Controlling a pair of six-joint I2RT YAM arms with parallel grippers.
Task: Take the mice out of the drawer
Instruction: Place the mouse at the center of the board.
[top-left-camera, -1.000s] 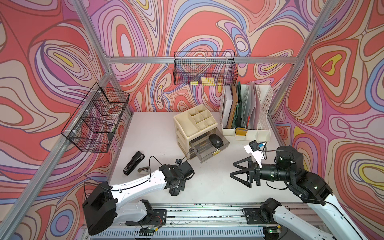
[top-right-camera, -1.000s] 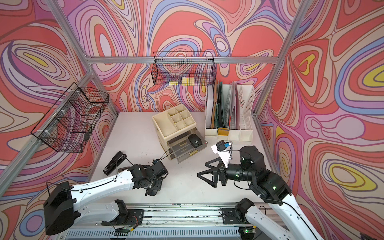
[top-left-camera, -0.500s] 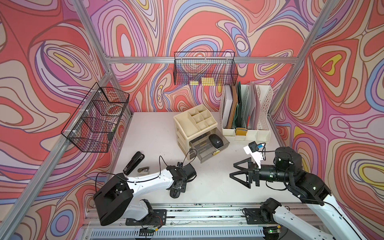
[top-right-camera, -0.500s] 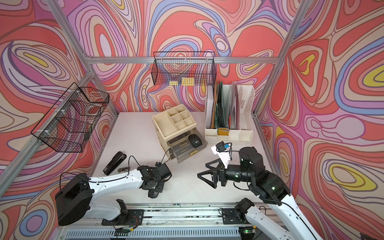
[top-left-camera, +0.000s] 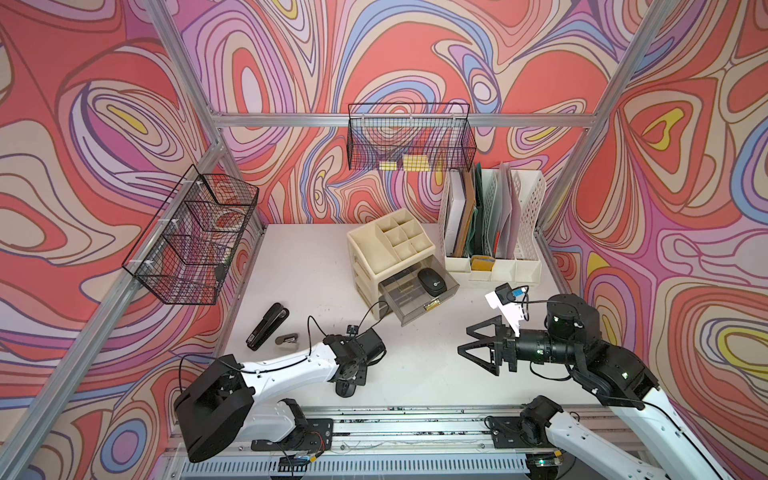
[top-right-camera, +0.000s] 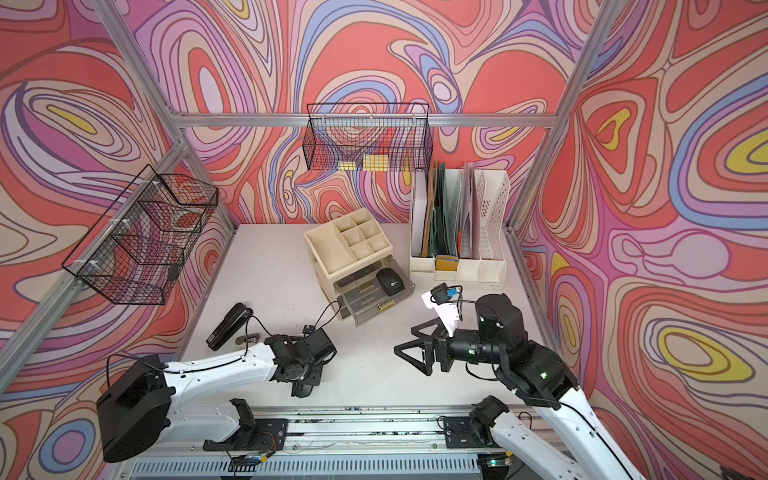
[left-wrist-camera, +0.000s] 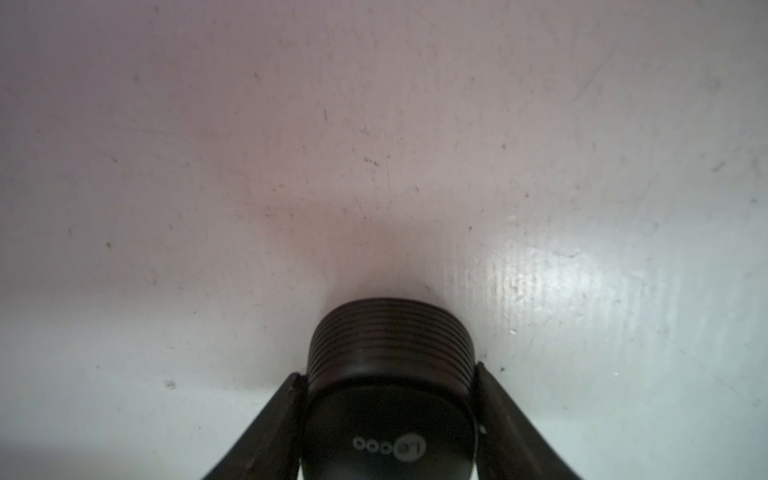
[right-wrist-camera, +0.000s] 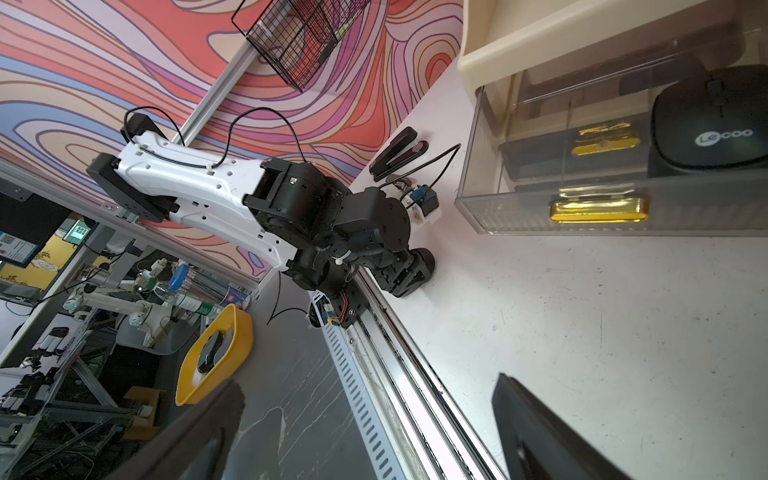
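Observation:
My left gripper (top-left-camera: 348, 383) points down near the table's front edge and is shut on a black mouse (left-wrist-camera: 388, 374), which it holds by its sides close above the white tabletop. The white round logo faces the left wrist camera. In the right wrist view the same mouse (right-wrist-camera: 424, 261) sits at the tip of that gripper. A second black mouse (top-left-camera: 432, 281) lies in the pulled-out clear drawer (top-left-camera: 417, 311) of the cream organizer, also seen in a top view (top-right-camera: 390, 281). My right gripper (top-left-camera: 478, 351) hovers open and empty to the right of the drawer.
A black stapler (top-left-camera: 268, 326) and a small metal piece (top-left-camera: 286, 339) lie at the left. A white file rack (top-left-camera: 492, 232) stands behind the drawer. Wire baskets (top-left-camera: 409, 139) hang on the walls. A yellow bin (right-wrist-camera: 216, 357) holding dark oval things sits off the table's front.
My left arm has lowered the held mouse a little closer to the tabletop. The right arm has barely moved.

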